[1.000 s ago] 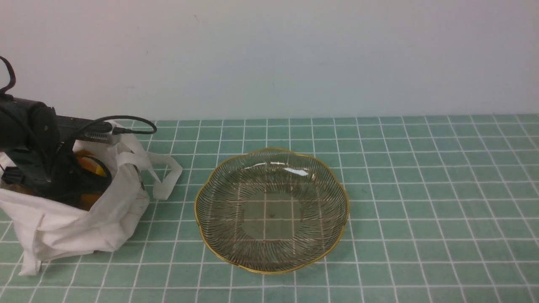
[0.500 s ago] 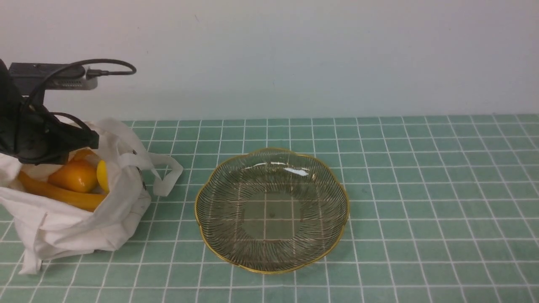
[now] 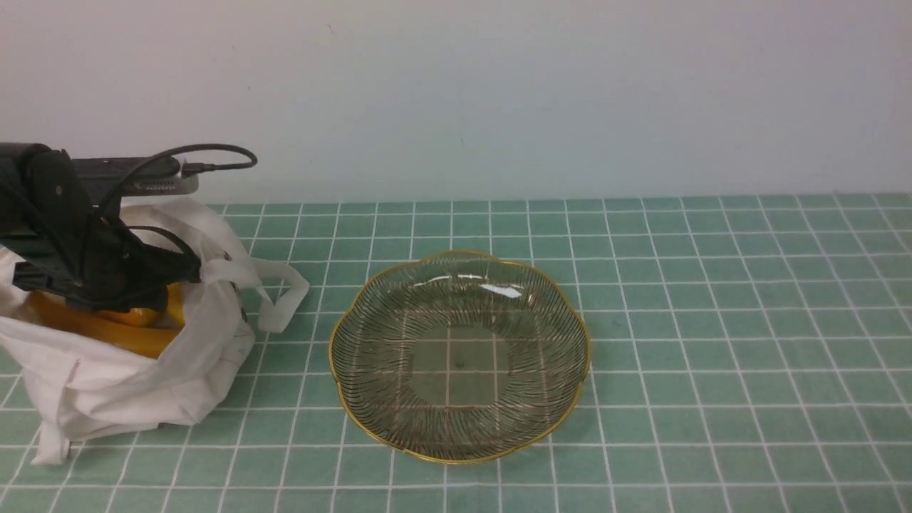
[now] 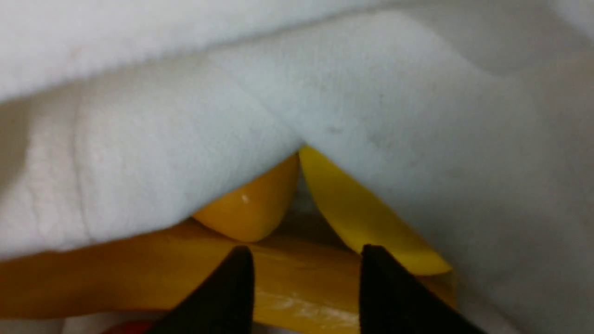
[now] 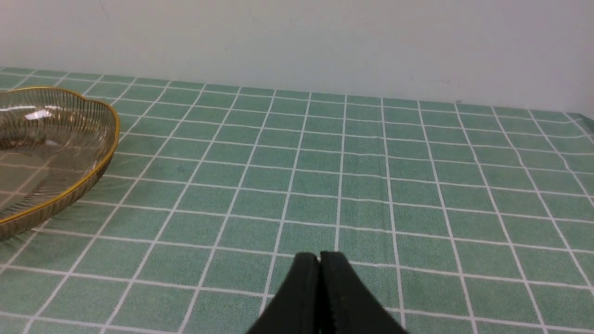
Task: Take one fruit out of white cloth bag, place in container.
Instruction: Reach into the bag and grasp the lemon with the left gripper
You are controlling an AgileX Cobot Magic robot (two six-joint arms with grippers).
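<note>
The white cloth bag (image 3: 128, 388) slumps open at the table's left. My left gripper (image 3: 182, 274) hangs in its mouth, open, holding nothing. In the left wrist view its dark fingertips (image 4: 239, 262) stand apart just short of the fruit, gripper (image 4: 304, 254). The yellow lemon (image 4: 366, 222) lies half under a fold of the bag's cloth (image 4: 371, 93), beside the right finger. A sliver of the lemon (image 3: 175, 303) shows from the front. The glass dish (image 3: 332, 356) with its gold rim holds nothing. My right gripper (image 5: 319, 256) is shut and empty over the tiles.
A rounder orange fruit (image 4: 250, 213) and long bananas (image 4: 116, 278) lie in the bag with the lemon; the bananas (image 3: 107, 331) show from the front. A strap handle (image 3: 285, 299) trails toward the dish. The dish's rim (image 5: 106, 153) is left of the right gripper.
My left arm lifted up out of the bag, then came back down to the bag's mouth, covering the orange fruit again. Dish and right arm have not moved.
</note>
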